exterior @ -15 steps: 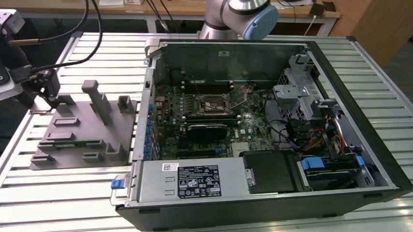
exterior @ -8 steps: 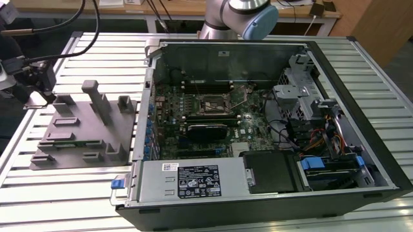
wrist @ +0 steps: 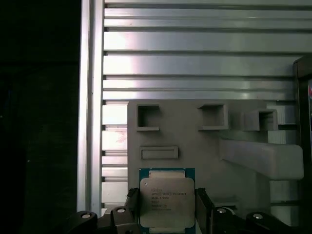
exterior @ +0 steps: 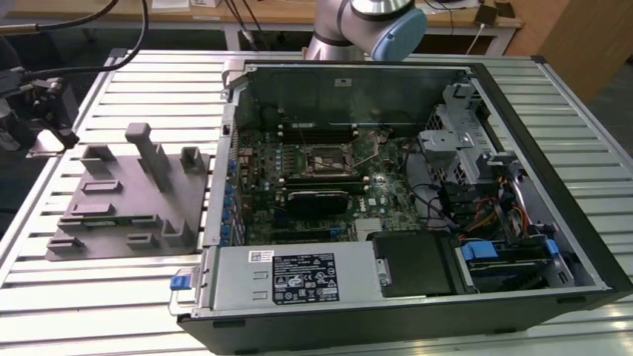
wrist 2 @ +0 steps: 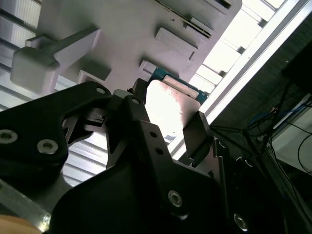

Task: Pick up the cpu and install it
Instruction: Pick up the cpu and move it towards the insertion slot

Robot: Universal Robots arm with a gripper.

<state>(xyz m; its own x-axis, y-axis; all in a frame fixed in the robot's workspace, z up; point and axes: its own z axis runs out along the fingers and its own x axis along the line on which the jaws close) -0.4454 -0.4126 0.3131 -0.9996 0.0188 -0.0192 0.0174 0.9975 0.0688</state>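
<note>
The cpu (wrist: 166, 199), a flat square chip with a silvery top plate and a green rim, sits between my gripper's two black fingers (wrist: 202, 208). The gripper (wrist: 167, 204) is shut on its opposite edges. In the second wrist view the cpu (wrist 2: 173, 102) shines bright between the same fingers (wrist 2: 196, 130). In the exterior view the gripper (exterior: 44, 137) hangs at the exterior view's left, beside the grey block with upright posts (exterior: 124, 200). The motherboard's socket frame (exterior: 327, 159) lies inside the open computer case, well away near the exterior view's middle.
The open computer case (exterior: 574, 245) takes up the exterior view's right half of the slatted metal table (exterior: 118, 297). Cables, a drive cage and a power supply (exterior: 296, 278) crowd its inside. The grey block's posts (wrist: 263, 156) rise beside the gripper. The table edge (wrist: 92, 122) runs close by.
</note>
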